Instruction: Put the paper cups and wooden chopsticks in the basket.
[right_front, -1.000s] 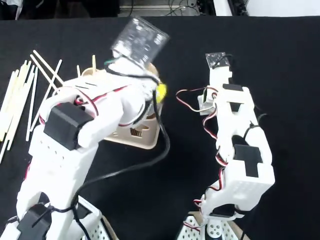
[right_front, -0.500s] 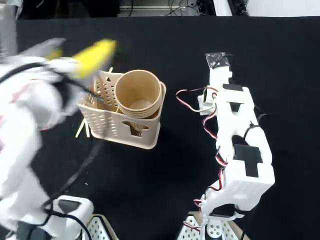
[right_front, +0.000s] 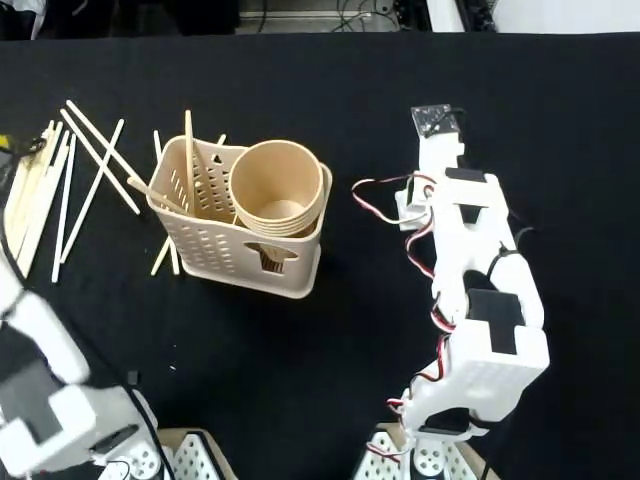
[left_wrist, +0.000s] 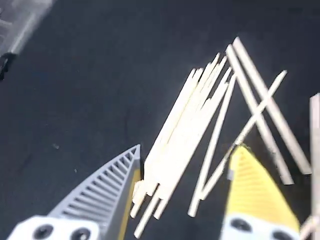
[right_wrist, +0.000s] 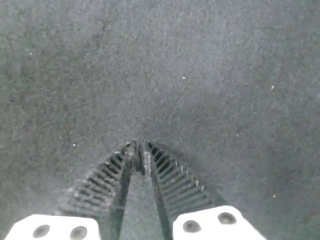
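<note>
Wooden chopsticks (left_wrist: 185, 132) (slim, pale), perforated basket (right_front: 215, 245)

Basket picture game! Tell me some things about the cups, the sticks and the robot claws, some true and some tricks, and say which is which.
1. The paper cups sit inside the basket. True.
2. Every one of the wooden chopsticks is in the basket. False: a few stand in it, but many lie loose on the table beside it.
3. The left gripper is open over the loose chopsticks. True.
4. The right gripper is holding a cup. False: it is shut on nothing, over bare table.
5. The basket has tipped onto its side. False: it stands upright.
</note>
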